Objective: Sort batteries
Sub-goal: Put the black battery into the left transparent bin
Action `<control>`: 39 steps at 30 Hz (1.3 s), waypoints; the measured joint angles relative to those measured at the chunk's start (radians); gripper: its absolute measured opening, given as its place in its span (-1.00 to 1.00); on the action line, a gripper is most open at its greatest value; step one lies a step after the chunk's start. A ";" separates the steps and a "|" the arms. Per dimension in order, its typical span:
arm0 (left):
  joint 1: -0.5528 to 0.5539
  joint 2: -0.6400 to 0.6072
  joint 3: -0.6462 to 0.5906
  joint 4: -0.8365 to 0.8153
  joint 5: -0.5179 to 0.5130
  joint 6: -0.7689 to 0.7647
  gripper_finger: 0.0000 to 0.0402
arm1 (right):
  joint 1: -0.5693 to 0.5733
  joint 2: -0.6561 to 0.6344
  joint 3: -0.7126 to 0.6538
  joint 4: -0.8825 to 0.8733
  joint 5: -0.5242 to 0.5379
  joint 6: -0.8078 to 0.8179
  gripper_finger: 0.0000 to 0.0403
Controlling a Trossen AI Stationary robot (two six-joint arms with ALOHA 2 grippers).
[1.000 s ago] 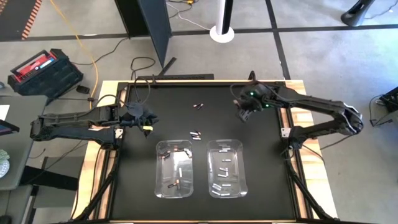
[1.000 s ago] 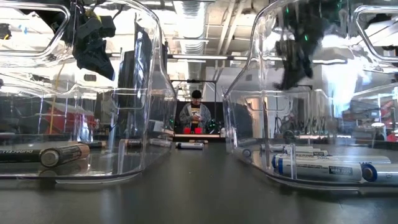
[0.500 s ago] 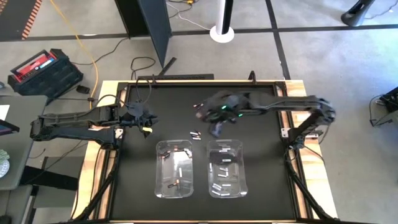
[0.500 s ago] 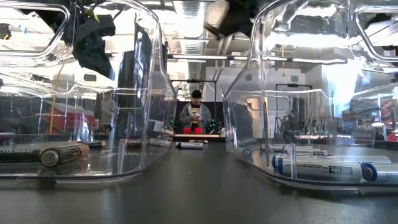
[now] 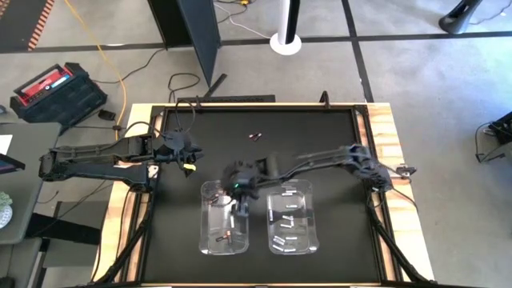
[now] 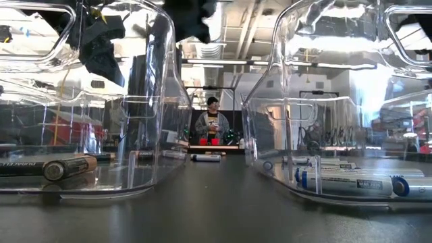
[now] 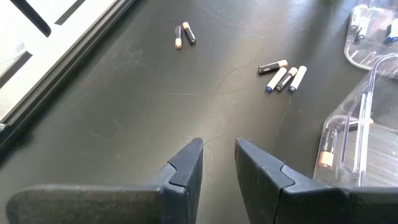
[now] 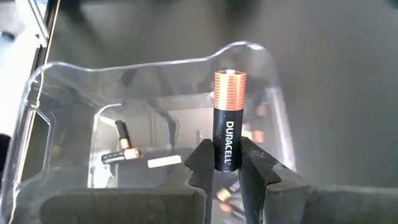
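Dark cell pinched over the left bin, release not yet made

Left gripper [image 7: 217,163] waits at the high view's left, over bare mat, fingers slightly apart and holding nothing; at centre the right gripper [image 5: 238,186] reaches across to the left bin [image 5: 210,240], fingers clamped low on an upright copper-topped battery [image 8: 227,118]. A release here could tip the cell onto the bin's rim or let it bounce out, since it stands tall above the fingers; loose batteries [image 7: 283,73] lie on the mat
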 joint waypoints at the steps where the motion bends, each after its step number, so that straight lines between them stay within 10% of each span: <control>1: 0.000 0.000 0.000 0.000 0.000 0.000 -0.55 | 0.008 0.028 0.019 -0.001 0.000 0.000 -0.67; 15: 0.000 0.000 0.000 -0.001 0.000 -0.001 -0.55 | 0.068 0.270 0.140 -0.019 0.001 0.001 -0.67; 39: 0.000 0.000 0.000 -0.001 0.000 0.000 -0.55 | 0.057 0.277 0.141 -0.029 -0.002 0.036 -0.67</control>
